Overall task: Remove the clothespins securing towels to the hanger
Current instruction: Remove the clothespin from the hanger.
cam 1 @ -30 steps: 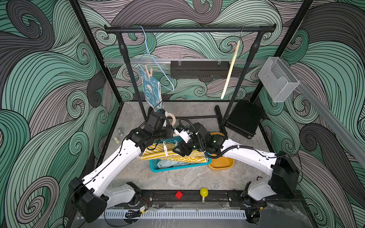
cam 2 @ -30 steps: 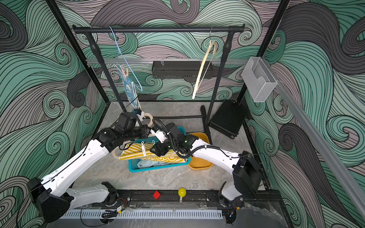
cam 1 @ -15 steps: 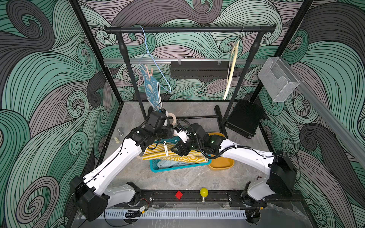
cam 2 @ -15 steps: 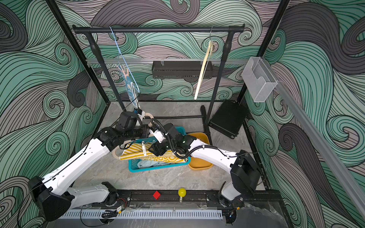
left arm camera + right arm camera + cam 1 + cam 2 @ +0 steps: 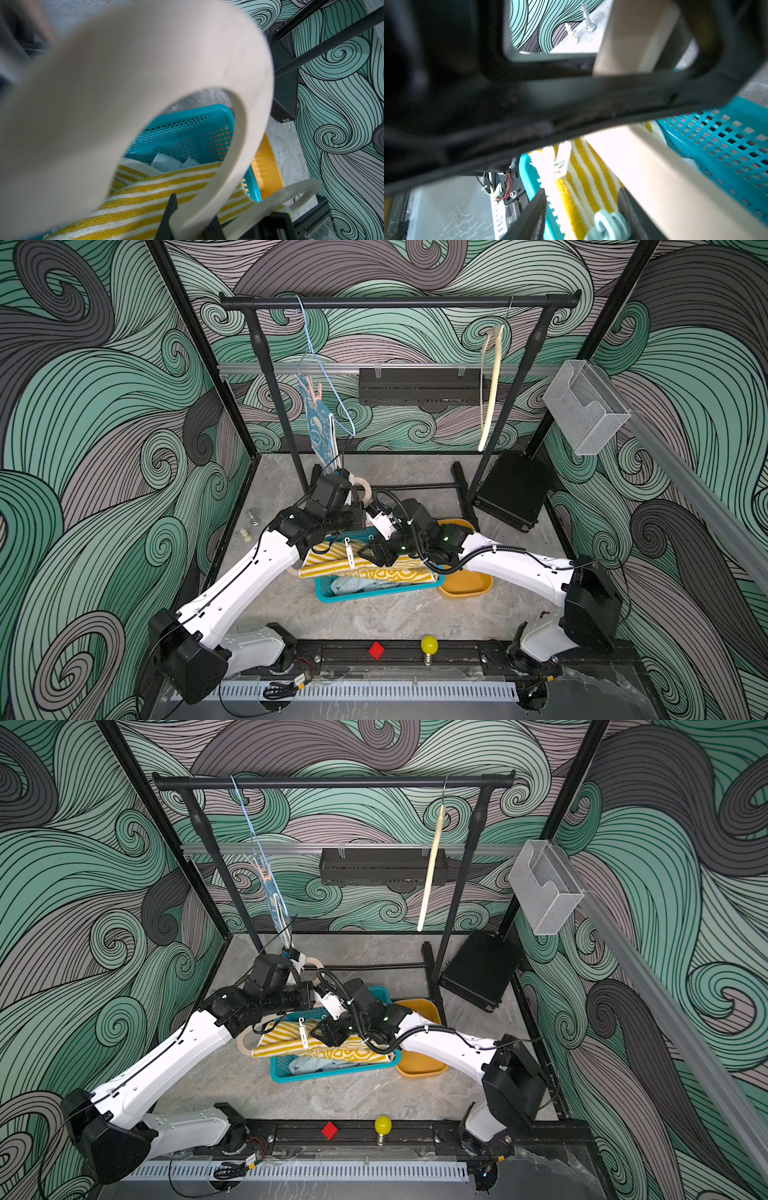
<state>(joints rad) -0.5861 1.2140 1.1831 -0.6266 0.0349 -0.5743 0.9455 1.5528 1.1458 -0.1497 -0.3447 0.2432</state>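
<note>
Over the teal basket (image 5: 374, 594), mid-floor: cream hanger (image 5: 145, 62) lying tilted, yellow-striped towel (image 5: 365, 570) draped on it. Clamped tight near the hanger's rounded end: left gripper (image 5: 192, 216). Reaching in from 3 o'clock: right gripper (image 5: 581, 191), jaws apart, pale teal clothespin (image 5: 609, 226) between the fingers and close against one of them. On the striped towel, a white clothespin (image 5: 349, 554) at 9 o'clock of the right gripper. Inside the basket, pale-blue towel (image 5: 357, 584). Just beside the basket at 3 o'clock, orange tray (image 5: 467, 587). At 12 o'clock, bunny towel (image 5: 318, 425) hangs from a blue hanger (image 5: 328, 377) on the rail (image 5: 395, 302), pink clothespin (image 5: 316, 391) at its top edge.
</note>
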